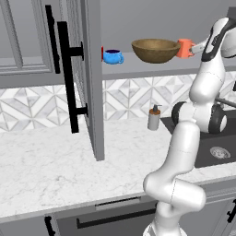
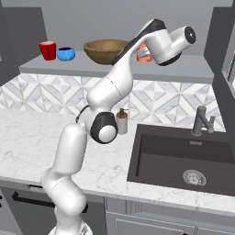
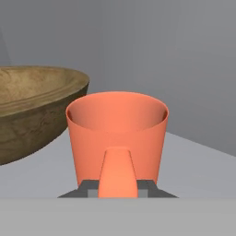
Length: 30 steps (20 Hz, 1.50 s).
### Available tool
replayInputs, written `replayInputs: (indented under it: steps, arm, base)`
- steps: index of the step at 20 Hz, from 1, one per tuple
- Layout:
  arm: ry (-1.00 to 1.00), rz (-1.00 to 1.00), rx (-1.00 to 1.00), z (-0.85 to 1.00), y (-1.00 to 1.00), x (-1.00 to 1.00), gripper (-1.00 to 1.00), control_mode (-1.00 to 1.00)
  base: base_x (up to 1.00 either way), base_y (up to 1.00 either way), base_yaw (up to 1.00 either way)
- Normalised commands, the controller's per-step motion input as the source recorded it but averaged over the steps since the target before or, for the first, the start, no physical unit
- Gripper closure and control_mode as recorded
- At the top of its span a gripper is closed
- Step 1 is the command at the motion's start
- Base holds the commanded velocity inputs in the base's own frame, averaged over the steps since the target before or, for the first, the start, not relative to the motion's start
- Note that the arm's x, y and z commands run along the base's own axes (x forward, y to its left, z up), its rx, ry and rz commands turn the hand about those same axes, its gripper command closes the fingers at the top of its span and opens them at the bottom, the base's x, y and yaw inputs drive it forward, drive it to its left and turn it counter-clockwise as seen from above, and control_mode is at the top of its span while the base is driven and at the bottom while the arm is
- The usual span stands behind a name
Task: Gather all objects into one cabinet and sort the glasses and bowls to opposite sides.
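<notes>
Grey cabinet shelf (image 1: 138, 69) with wooden bowl (image 1: 155, 49), blue mug (image 1: 112, 56), red mug (image 2: 47, 50).
Jaws clenched on orange mug (image 3: 117, 133) handle, just beside the bowl.

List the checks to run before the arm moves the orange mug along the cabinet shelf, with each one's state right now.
1. Tool closed on the orange mug at its handle: ok; the fingers flank the handle in the hand view.
2. Mug upright: ok.
3. Mug clear of the wooden bowl: cannot tell; they sit very close, and the left base view shows them overlapping.
4. Red mug and blue mug on the shelf beyond the bowl's far side: ok.
5. Cabinet door swung open: ok.
6. Mug lifted off the shelf: cannot tell.
</notes>
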Motion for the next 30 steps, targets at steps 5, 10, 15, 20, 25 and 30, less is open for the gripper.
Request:
replayInputs:
  steps: [5,10,15,20,25,30]
  arm:
    - [-0.01,0.00,0.00,0.00,0.00,-0.13,1.00,-1.00]
    - [-0.10,0.00,0.00,0.00,0.13,-0.74,1.00,-1.00]
    - [-0.09,0.00,-0.02,-0.02,0.54,-0.75,1.00,-1.00]
    - [-0.11,0.00,-0.02,-0.03,0.84,-0.48,1.00,-1.00]
    - [-0.08,-0.04,0.00,0.00,0.12,-0.47,1.00,-1.00]
    - [0.01,-0.09,0.00,0.00,0.01,-0.63,1.00,-1.00]
  base:
    - [0.00,0.00,0.00]
    - [0.00,0.00,0.00]
    - [0.00,0.00,0.00]
    - [0.00,0.00,0.00]
    - [0.00,0.00,0.00]
    - [0.00,0.00,0.00]
